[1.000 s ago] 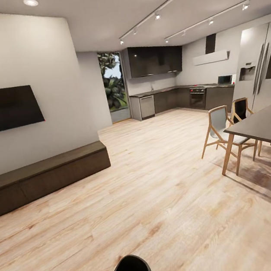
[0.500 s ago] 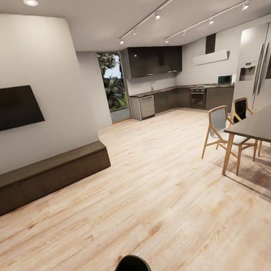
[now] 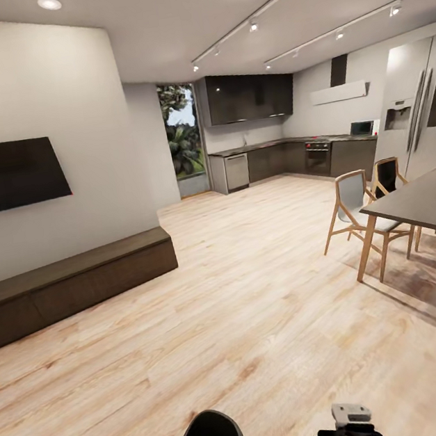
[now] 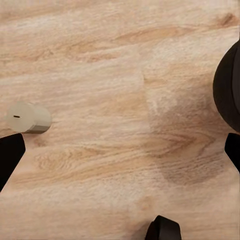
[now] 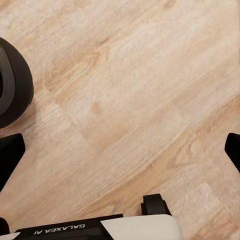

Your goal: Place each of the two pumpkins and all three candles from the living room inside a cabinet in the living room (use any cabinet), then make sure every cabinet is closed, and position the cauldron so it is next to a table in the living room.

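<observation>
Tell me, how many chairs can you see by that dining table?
2. One pale-seated wooden chair stands at the near corner of the dark dining table; a dark-backed chair stands just behind it, nearer the fridge. More may be hidden beyond the picture's right edge.

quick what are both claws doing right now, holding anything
Left claw: open, fingertips spread wide over bare wood floor, holding nothing; a candle lies nearby.
Right claw: open, empty, above the floor.
</observation>
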Available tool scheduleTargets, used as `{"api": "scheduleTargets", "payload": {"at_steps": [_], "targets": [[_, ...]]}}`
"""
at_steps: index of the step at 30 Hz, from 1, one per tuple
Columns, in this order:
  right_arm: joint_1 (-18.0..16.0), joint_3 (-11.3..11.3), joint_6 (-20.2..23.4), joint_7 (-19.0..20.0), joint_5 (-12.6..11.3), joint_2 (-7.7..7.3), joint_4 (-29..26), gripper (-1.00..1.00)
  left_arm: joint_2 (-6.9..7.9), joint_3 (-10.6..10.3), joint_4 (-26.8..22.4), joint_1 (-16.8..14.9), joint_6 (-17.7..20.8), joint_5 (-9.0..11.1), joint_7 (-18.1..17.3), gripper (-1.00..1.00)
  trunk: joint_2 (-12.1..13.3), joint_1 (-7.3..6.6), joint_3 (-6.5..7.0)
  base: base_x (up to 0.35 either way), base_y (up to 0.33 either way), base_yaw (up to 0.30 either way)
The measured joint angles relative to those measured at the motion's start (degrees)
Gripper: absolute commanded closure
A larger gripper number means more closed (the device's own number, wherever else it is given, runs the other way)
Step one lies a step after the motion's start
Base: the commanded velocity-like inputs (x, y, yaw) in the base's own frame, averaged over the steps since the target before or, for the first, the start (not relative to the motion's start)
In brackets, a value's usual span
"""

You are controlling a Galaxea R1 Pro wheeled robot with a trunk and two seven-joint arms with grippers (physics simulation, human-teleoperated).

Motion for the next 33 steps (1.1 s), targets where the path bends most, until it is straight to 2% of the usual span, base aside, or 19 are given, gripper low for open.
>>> {"api": "scheduleTargets", "payload": {"at_steps": [7,14,25,33], "targets": [[0.0,0.3,-0.2,0.0,0.0,0.04,0.5,-1.0,-0.12,0.9,0.0,0.0,-0.8,0.0,-0.1,-1.0,0.0,0.0,0.0,-0.062,-0.216,0.086],[0.0,0.4,-2.0,-0.2,0.2,0.04,2.4,-1.0,-1.35,0.7,1.2,0.0,-3.1,0.0,0.0,-1.0,0.0,0.0,0.0,-0.034,-0.08,0.278],[0.0,0.4,-2.4,-0.2,0.3,0.04,4.3,-1.0,-1.54,0.7,1.4,0.0,-3.8,0.0,0.0,-1.0,0.0,0.0,-0.08,-0.026,-0.014,0.293],[0.0,0.4,-3.6,-0.2,0.3,0.04,4.4,-1.0,-1.54,0.6,1.5,0.0,-5.3,-0.1,0.0,-1.0,0.0,0.0,-0.23,0.0,-0.238,0.293]]}}
